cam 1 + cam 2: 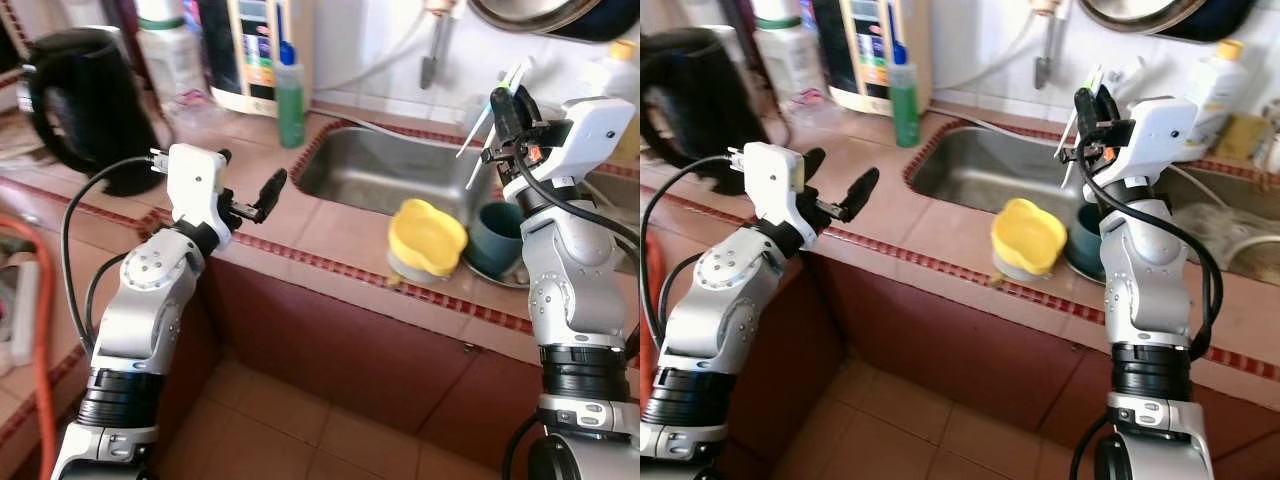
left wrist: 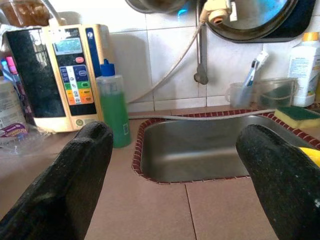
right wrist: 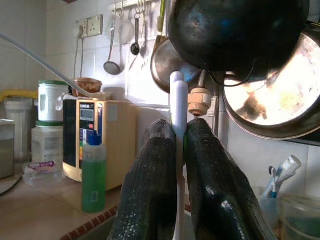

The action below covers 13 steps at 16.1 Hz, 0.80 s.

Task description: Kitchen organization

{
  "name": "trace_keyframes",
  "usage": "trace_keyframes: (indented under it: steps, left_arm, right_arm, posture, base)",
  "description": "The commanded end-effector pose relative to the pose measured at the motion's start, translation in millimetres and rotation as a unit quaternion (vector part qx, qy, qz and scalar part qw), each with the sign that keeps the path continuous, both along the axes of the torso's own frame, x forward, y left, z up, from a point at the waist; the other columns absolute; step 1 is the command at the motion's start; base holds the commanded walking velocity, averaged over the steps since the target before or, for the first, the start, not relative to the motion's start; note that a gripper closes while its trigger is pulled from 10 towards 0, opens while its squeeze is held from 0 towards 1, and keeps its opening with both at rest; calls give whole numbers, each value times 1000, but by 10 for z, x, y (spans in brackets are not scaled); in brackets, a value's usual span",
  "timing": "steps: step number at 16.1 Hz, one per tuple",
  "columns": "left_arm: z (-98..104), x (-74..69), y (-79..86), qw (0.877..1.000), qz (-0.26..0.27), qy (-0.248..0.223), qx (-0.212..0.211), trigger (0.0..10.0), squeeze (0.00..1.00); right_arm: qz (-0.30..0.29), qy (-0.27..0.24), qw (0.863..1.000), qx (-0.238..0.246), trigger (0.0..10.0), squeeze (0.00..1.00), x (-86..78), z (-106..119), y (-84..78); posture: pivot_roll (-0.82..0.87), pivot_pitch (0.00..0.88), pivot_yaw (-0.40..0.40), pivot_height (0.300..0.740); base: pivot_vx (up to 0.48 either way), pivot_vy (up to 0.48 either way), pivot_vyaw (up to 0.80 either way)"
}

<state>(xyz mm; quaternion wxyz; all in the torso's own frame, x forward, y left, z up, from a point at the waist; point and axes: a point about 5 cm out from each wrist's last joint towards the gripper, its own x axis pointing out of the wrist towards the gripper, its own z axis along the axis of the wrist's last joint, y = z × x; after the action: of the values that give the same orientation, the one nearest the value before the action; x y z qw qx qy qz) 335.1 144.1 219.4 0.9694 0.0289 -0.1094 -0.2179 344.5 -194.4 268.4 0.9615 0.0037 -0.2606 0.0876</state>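
Note:
My right gripper (image 1: 507, 118) is raised above the right side of the steel sink (image 1: 380, 170) and is shut on two thin white sticks, one with a green tip. In the right wrist view the sticks stand upright between the two closed fingers (image 3: 150, 185). My left gripper (image 1: 250, 175) hovers open and empty over the tiled counter left of the sink. On the counter's front edge stand a yellow bowl-shaped piece (image 1: 427, 238) and a teal cup (image 1: 497, 238). A clear holder (image 2: 239, 93) with a toothbrush stands behind the sink.
A green soap bottle (image 1: 289, 95) and a cream water appliance (image 1: 255, 50) stand at the back left of the sink. A black kettle (image 1: 85, 100) is at far left. Pans (image 3: 235, 35) hang on the wall. A yellow-green sponge (image 2: 297, 116) lies by the sink rim.

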Motion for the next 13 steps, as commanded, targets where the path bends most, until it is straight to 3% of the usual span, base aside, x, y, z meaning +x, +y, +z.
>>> trace_keyframes:
  steps: [1, 13]
  left_arm:
    - [57, -24, -45, 1000, -7, -17, 6, 10000, 0]
    - [102, 33, -37, 1000, -8, -26, -8, 10000, 0]
  right_arm:
    - [-10, -7, 1000, 3, 10000, 0, -8, 79, -72]
    - [-5, -18, 1000, 7, 10000, 0, 0, 129, -72]
  posture:
    - [-106, 33, 36, 740]
    - [-118, 0, 39, 740]
  base:
    - [0, 0, 0]
    - [0, 0, -756]
